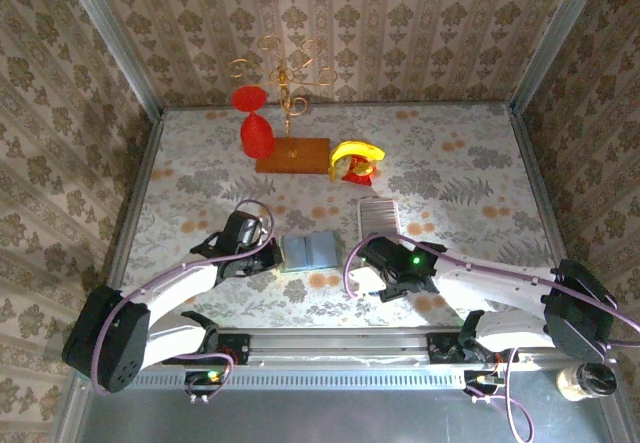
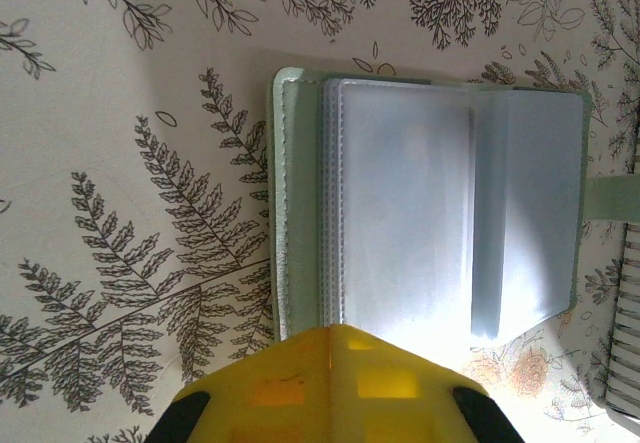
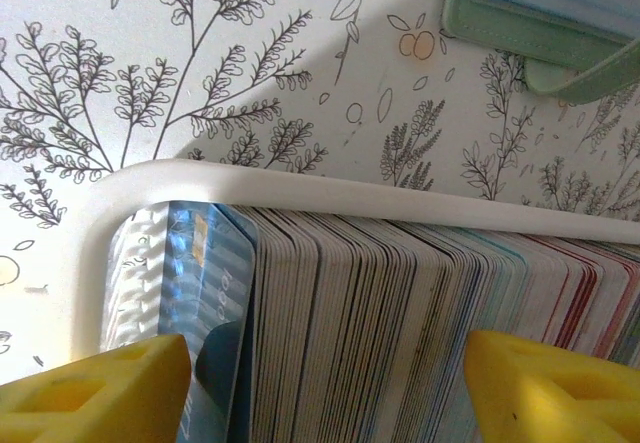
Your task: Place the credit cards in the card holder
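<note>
**Holder open and empty, first card not yet lifted**

The flowered surface carries the work close to the arms, and as I judge it the job has barely started. The long white tray lies with its length running away from the arms, just to the right of the card holder. The tray is packed with cards standing on edge in one tight row. Their faces look along the tray, so the row follows the tray's long axis.

The card holder lies flat on the surface, opened like a book. Its fold runs away from the arms, so its longer spread goes left to right. Its clear sleeves face up and, as far as I can see, none has a card in it. The pale green strap sticks out on the side toward the tray.

The left tool is closed to a single point at the holder's edge, over the sleeves. It looks to be pinning the holder open, though I cannot tell whether it is pressing or only touching.

The right tool hangs over the tray's near end with its fingers set wide along the row, gripping nothing. The blue card stands at the end of the row, by the tray's rounded corner.

All the picking, carrying and sliding of cards into sleeves is left to do.
</note>
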`<control>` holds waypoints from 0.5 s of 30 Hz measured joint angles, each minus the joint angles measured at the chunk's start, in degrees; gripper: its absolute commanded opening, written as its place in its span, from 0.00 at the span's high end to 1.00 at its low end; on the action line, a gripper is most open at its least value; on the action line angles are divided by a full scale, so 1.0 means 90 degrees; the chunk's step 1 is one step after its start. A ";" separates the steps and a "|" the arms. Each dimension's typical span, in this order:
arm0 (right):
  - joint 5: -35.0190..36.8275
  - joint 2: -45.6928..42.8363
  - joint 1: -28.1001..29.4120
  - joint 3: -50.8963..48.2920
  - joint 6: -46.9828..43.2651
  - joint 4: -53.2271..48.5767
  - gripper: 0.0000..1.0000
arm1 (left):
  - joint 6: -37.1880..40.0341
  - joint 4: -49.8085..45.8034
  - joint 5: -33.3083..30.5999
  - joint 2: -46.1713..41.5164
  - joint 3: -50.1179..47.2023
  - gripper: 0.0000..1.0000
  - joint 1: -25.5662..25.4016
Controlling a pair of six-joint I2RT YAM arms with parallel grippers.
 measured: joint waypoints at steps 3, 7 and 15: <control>-0.0039 0.0100 0.0000 0.0046 -0.0066 0.0000 0.36 | 0.0000 0.0000 0.0000 0.0000 0.0000 1.00 0.0000; -0.0075 0.0141 -0.0005 0.0112 -0.0078 -0.0056 0.44 | 0.0000 0.0000 0.0000 0.0000 0.0000 1.00 0.0000; -0.0291 -0.0100 -0.0005 0.0199 -0.0075 -0.0483 0.66 | -0.0012 -0.0005 0.0000 0.0000 -0.0015 1.00 0.0000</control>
